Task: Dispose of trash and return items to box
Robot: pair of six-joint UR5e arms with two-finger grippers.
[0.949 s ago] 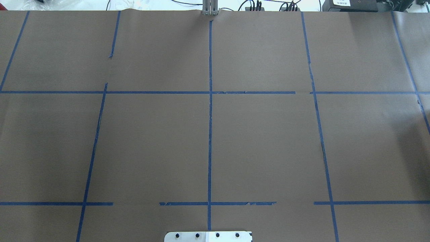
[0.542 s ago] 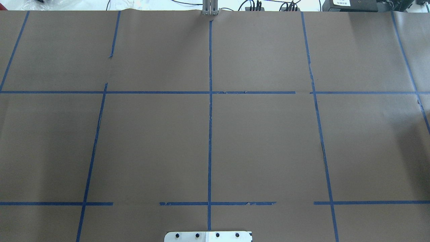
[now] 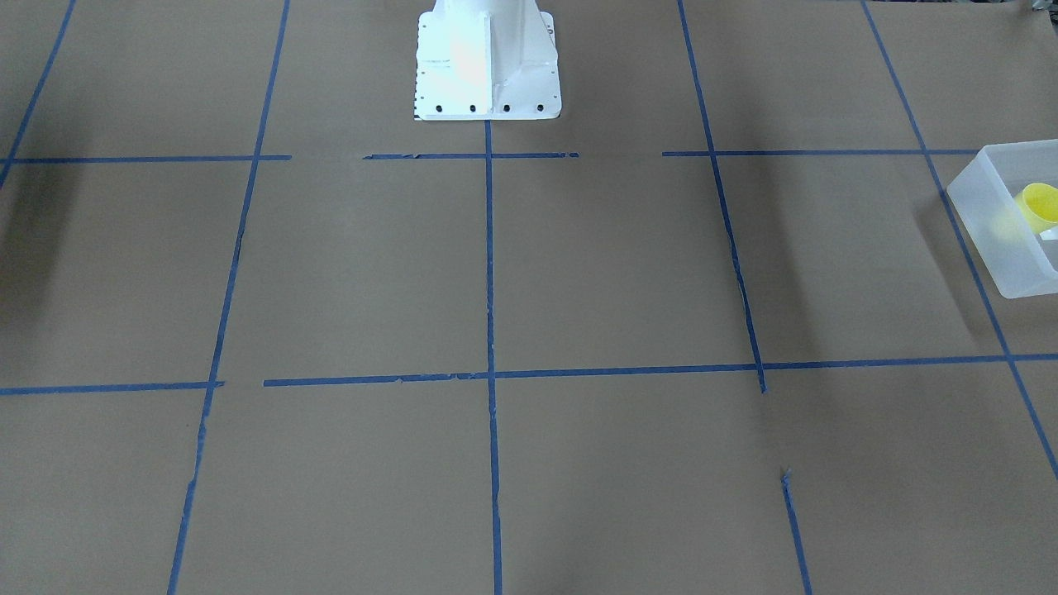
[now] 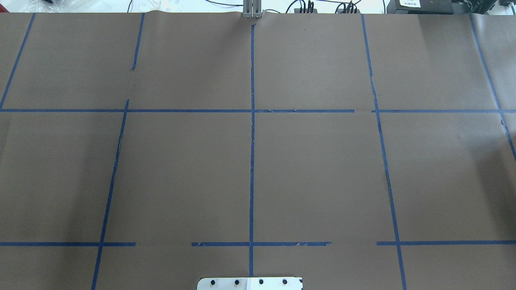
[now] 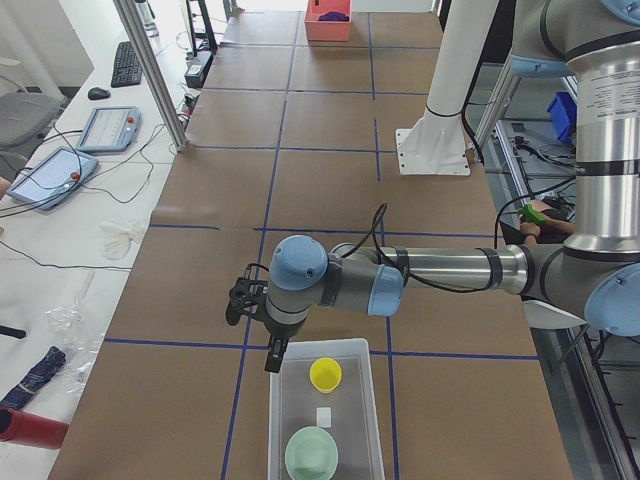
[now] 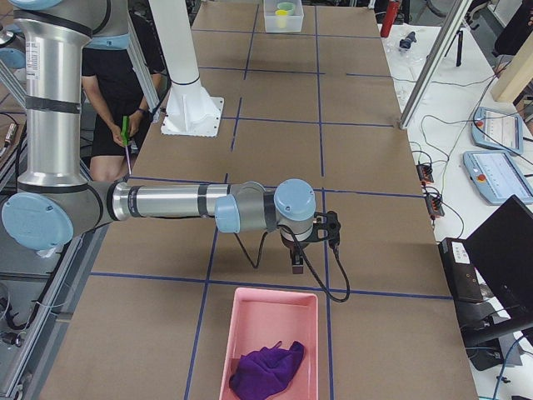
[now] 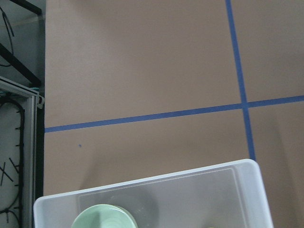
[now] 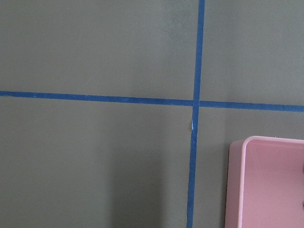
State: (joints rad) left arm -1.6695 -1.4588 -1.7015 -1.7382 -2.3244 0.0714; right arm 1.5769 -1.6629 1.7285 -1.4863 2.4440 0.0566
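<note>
The box [image 5: 360, 420] is a frosted translucent bin at the table's left end. It holds the yellow cup [image 5: 325, 374] and the mint-green bowl [image 5: 311, 452]. The box [image 3: 996, 223] and the cup [image 3: 1040, 205] also show at the right edge of the front-facing view. The left wrist view shows the box's rim [image 7: 152, 178] and the bowl [image 7: 102, 218]. My left gripper [image 5: 272, 355] hangs over the box's far edge. My right gripper [image 6: 296, 265] hangs just beyond a pink tray [image 6: 266, 317]. I cannot tell whether either gripper is open or shut.
The pink tray holds a purple cloth [image 6: 266, 371]; its corner shows in the right wrist view [image 8: 266, 180]. The white robot base [image 3: 488, 66] stands at the table's middle edge. A person [image 6: 125, 83] stands behind the robot. Tablets and cables lie on the side table [image 5: 60, 170].
</note>
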